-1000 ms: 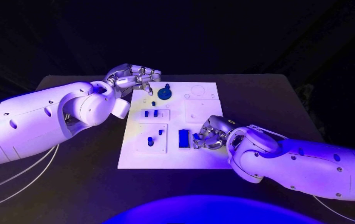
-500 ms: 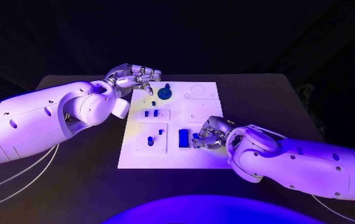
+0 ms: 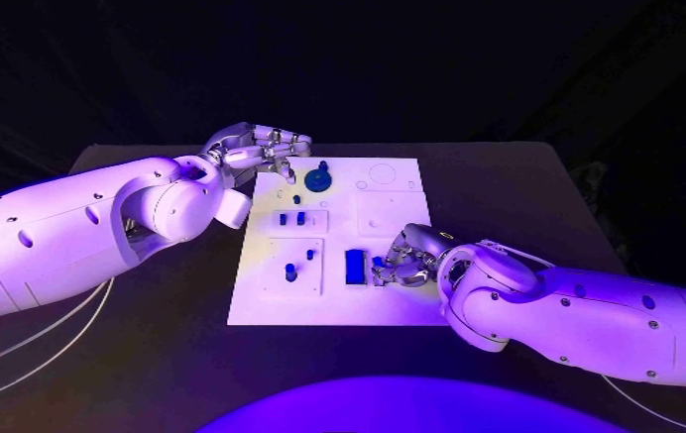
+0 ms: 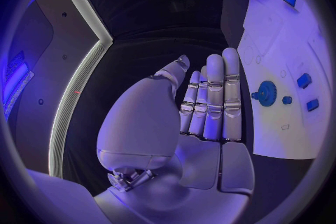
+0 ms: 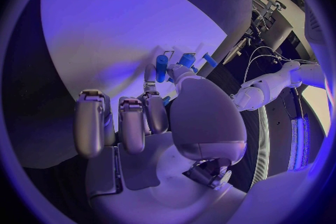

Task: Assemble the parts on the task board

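The white task board (image 3: 386,299) lies in the middle of the table. A blue gear (image 3: 317,180) stands near its far edge, and small blue parts (image 3: 290,220) sit in its left half. A blue rectangular part (image 3: 355,267) stands near the middle. My right hand (image 3: 409,258) hovers over the board just right of that part, fingers curled, and pinches a small blue part (image 5: 162,67) between thumb and finger. My left hand (image 3: 258,151) hovers at the board's far left corner; its fingers (image 4: 213,101) are straight and hold nothing. The gear (image 4: 266,92) lies beside them.
The black table (image 3: 543,185) runs around the board on all sides. My left forearm (image 3: 100,220) lies over the table left of the board, and my right forearm (image 3: 572,314) covers the near right corner.
The right hand's fingers have stayed still beside the rectangular part. The left hand and the parts on the board have not moved.
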